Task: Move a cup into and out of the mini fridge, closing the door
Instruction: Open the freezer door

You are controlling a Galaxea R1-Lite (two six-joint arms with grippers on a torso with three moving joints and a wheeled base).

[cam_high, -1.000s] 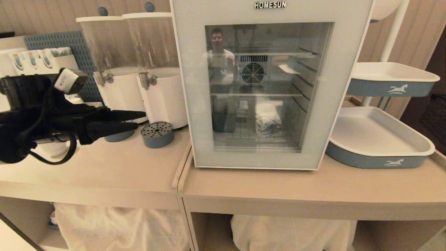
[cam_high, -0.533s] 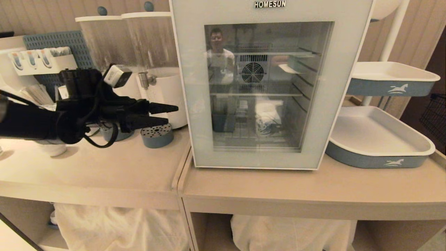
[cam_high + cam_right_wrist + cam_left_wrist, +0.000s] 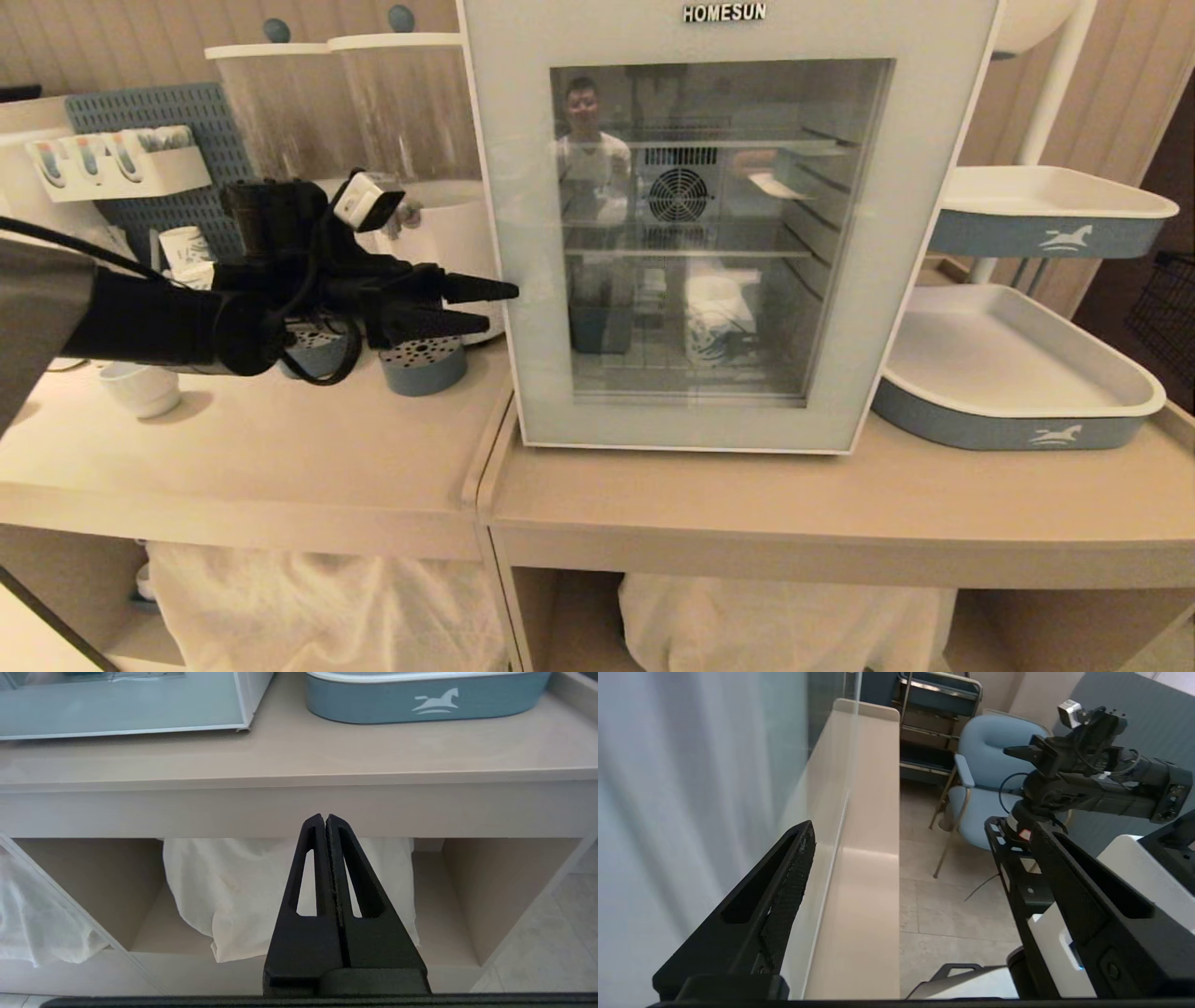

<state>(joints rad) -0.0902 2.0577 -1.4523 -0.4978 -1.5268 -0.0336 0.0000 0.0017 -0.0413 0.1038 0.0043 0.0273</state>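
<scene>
Glass door (image 3: 719,233) shut | cup (image 3: 711,331) inside mini fridge (image 3: 495,140) | left claw (image 3: 497,306) spread wide, empty | right claw (image 3: 325,820) closed, empty

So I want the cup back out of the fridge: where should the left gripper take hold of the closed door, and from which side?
Probably the door's left vertical edge, approached from the fridge's left. The door is a flat framed glass panel with no handle showing, and the open left gripper is level with that edge, fingertips pointing at it. Which side holds the hinges cannot be told.
</scene>
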